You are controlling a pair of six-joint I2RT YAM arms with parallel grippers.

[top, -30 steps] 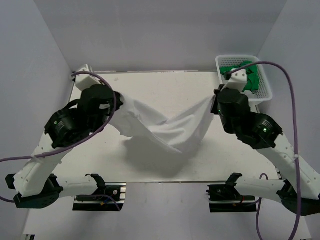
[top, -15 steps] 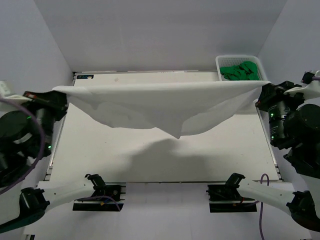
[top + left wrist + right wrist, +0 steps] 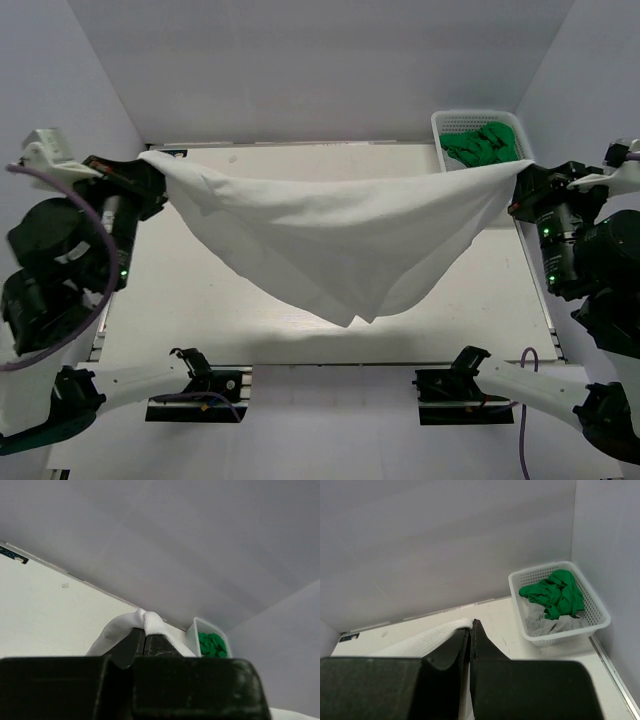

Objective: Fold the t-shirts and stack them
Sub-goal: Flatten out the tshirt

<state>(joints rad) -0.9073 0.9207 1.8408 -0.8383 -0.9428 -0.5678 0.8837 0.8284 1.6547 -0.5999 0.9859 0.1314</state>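
Observation:
The white t-shirt (image 3: 340, 230) hangs stretched in the air between both grippers and sags to a point near the table's front. My left gripper (image 3: 150, 170) is shut on its left corner; the cloth bunches over the jaws in the left wrist view (image 3: 145, 622). My right gripper (image 3: 520, 180) is shut on its right corner, the cloth (image 3: 427, 640) showing beside the closed jaws. Green t-shirts (image 3: 485, 145) lie crumpled in the white mesh basket (image 3: 455, 122) at the back right, also seen in the right wrist view (image 3: 555, 595).
The basket (image 3: 600, 620) also holds a grey cloth (image 3: 545, 622) under the green ones. Grey walls enclose the table (image 3: 200, 310) on three sides. Two black clamps (image 3: 200, 375) sit at the front edge.
The shirt was lifted off the table and pulled wide apart. Since half a second ago the left gripper moved inward and the shirt's middle has sagged lower toward the front.

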